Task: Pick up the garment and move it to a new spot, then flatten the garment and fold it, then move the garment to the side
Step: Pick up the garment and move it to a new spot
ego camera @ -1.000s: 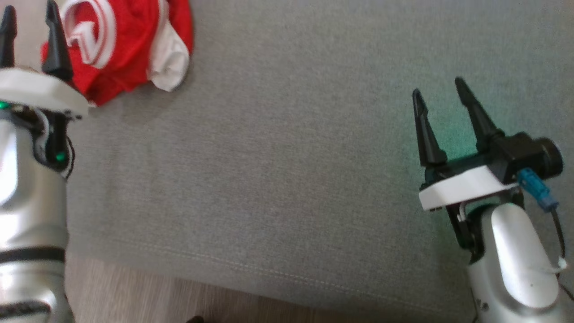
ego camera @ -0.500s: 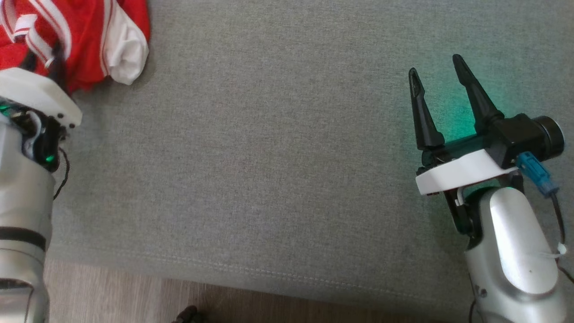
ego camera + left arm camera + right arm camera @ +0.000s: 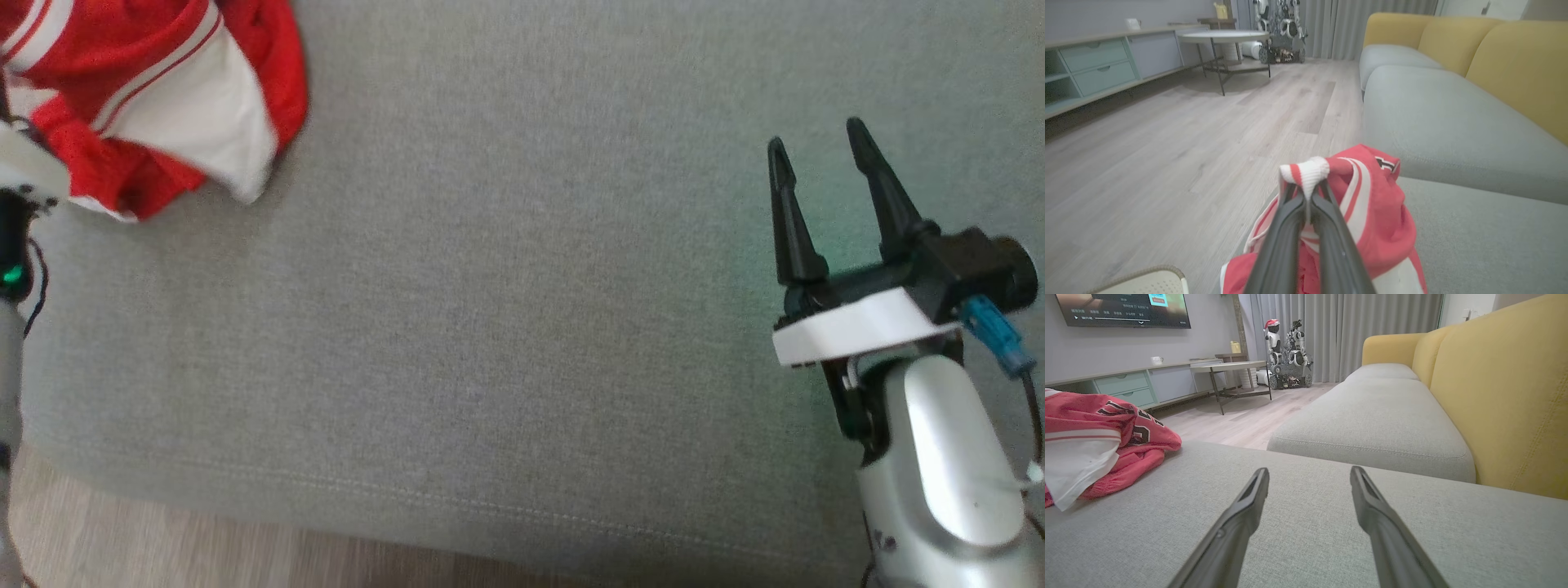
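Observation:
The garment (image 3: 155, 106) is a red jersey with white panels and stripes, bunched at the far left of the grey sofa seat. In the left wrist view my left gripper (image 3: 1306, 196) is shut on a white ribbed edge of the garment (image 3: 1372, 228), which lies around its fingers. The garment (image 3: 1094, 445) also shows at the left of the right wrist view. My right gripper (image 3: 816, 143) stands open over bare cushion at the right, far from the garment, with nothing between its fingers (image 3: 1367, 502).
The grey sofa seat (image 3: 506, 310) spreads wide between the arms, its front seam and the wooden floor (image 3: 163, 539) below. Yellow backrests (image 3: 1502, 396) rise at the right. A round side table (image 3: 1224, 38), a low cabinet (image 3: 1094, 61) and another robot stand across the room.
My left gripper has closed on the garment's white edge. The head view has shifted. My right gripper stays open in place.

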